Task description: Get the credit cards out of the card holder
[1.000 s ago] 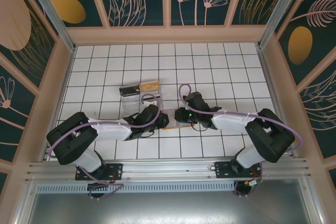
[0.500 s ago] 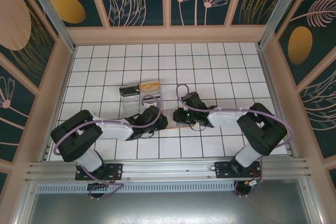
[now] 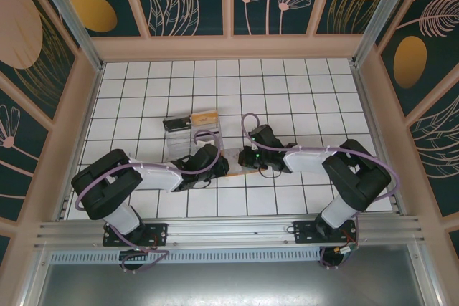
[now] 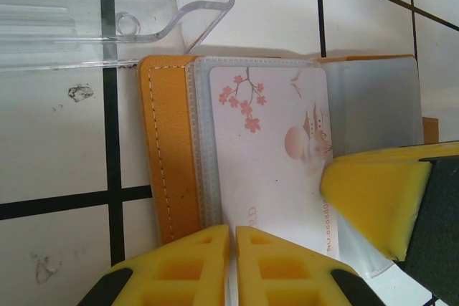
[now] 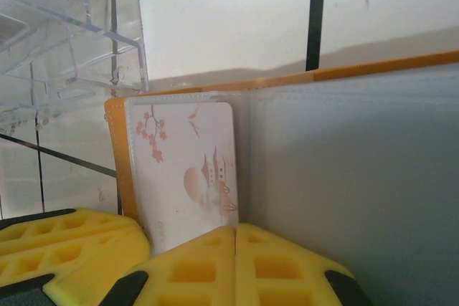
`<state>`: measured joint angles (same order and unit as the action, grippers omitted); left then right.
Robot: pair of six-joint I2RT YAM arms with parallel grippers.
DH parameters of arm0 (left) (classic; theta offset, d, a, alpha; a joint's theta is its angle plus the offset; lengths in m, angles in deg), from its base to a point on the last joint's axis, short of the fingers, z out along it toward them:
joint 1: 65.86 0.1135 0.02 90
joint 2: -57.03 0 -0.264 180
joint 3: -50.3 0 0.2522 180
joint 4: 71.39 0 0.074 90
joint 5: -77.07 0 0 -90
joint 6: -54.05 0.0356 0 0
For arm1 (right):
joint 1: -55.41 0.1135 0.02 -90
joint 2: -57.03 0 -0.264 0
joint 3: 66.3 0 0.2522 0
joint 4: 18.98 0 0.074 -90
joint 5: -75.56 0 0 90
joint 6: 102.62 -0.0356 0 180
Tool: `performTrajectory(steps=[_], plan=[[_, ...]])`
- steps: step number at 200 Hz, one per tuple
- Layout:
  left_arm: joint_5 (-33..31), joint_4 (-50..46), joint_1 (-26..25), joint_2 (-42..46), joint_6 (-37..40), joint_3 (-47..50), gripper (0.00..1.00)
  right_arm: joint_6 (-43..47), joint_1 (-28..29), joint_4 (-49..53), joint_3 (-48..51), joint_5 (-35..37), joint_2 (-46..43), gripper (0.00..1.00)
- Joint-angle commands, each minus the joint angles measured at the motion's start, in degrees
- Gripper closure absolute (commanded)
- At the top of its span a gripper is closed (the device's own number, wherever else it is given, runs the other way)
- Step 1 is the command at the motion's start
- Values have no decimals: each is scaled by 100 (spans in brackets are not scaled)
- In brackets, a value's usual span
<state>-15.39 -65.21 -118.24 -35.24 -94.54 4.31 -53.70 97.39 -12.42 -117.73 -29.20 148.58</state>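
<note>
The card holder (image 4: pixel 168 163) lies open on the tiles, orange-brown with clear inner sleeves. A pale credit card (image 4: pixel 269 141) printed with blossoms sits in its left sleeve. My left gripper (image 4: pixel 233 238) has its yellow jaws pinched to a thin slit over the card's near edge. My right gripper (image 5: pixel 235 238) is shut, its tips resting at the fold between the credit card (image 5: pixel 183 170) and the grey page (image 5: pixel 358 177). In the top view the two grippers, left (image 3: pixel 219 165) and right (image 3: pixel 242 160), meet over the card holder (image 3: pixel 232 168).
A clear plastic tray (image 3: pixel 192 135) stands just beyond the holder, its corner close in the left wrist view (image 4: pixel 143 5). An orange card and a dark item (image 3: pixel 176 123) lie at its far end. Wooden walls ring the tiled table.
Both grippers have closed over the holder. The right arm's elbow has swung inward to the left. The holder has stayed in place.
</note>
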Motion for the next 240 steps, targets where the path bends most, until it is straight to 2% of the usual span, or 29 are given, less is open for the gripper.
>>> performTrajectory(steps=[1,57,153,196,240], plan=[[53,-153,23,-94,-35,11,87,-49,-38,36,36,-27,-31,95],[-18,-417,17,-142,-54,-78,90,-37,-256,48,289,-35,-210,99],[-22,-477,20,-107,-22,-100,91,106,-529,172,575,-63,-584,98],[-8,-538,18,15,40,-204,90,126,-426,-15,407,-293,-367,96],[-101,-699,22,282,152,-301,84,201,-255,-50,157,-321,-91,95]])
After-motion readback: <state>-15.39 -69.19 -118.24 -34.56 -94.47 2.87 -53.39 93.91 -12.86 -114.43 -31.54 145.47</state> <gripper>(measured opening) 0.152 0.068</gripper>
